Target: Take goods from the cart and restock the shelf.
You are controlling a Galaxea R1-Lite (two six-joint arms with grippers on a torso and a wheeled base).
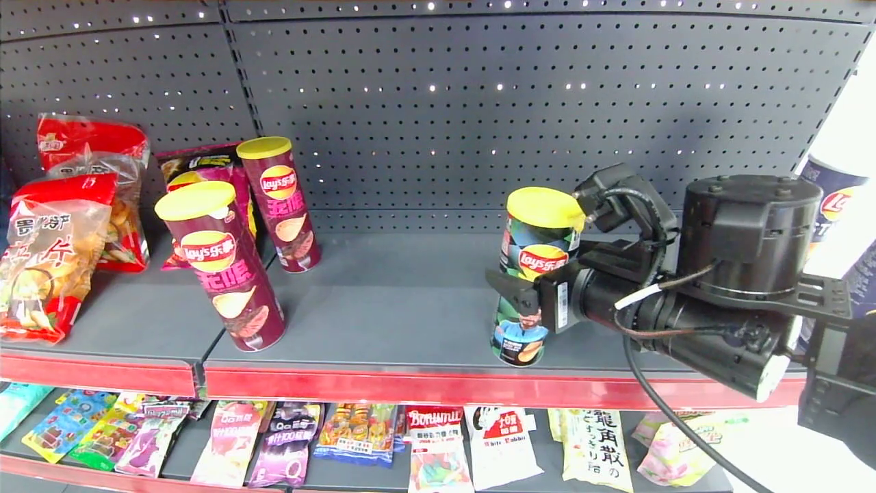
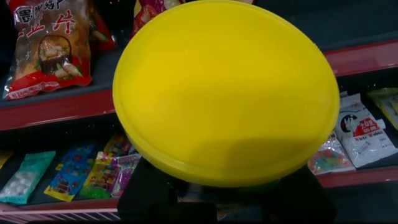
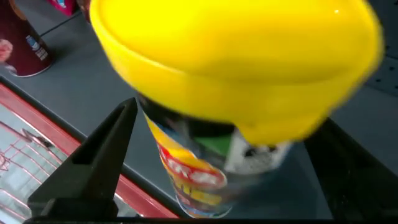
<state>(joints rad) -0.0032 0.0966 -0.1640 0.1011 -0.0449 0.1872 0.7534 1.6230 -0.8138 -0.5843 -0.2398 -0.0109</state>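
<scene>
Right hand open around green can. One dark finger across the can's front, the other hidden behind it. In right wrist view, fingers flanking the can on both sides. Can upright, yellow lid on, base on upper shelf just behind the red front lip, right of middle.

Left hand held off from the shelf, facing it, closed on second can. Second can seen lid-on from above, lid yellow, body hidden, dark fingers either side below the lid.

Around the green can:
- Two maroon cans, both yellow-lidded, both upright: front maroon can near the lip, back maroon can nearer the pegboard. Both well apart from green can, bare grey shelf between.
- Three bags at the left end: front red bag, rear red bag, dark bag behind the maroon cans.
- Two blue cans at far right, on the shelf end, partly hidden by the right arm.
- Right arm lying across the front of the shelf's right end, covering that stretch.

Lower shelf: one row of flat packets, about eleven, overlapping, count unsure.

Cans in all: six. Five on upper shelf, two of them blue at the right end, one in left hand.
</scene>
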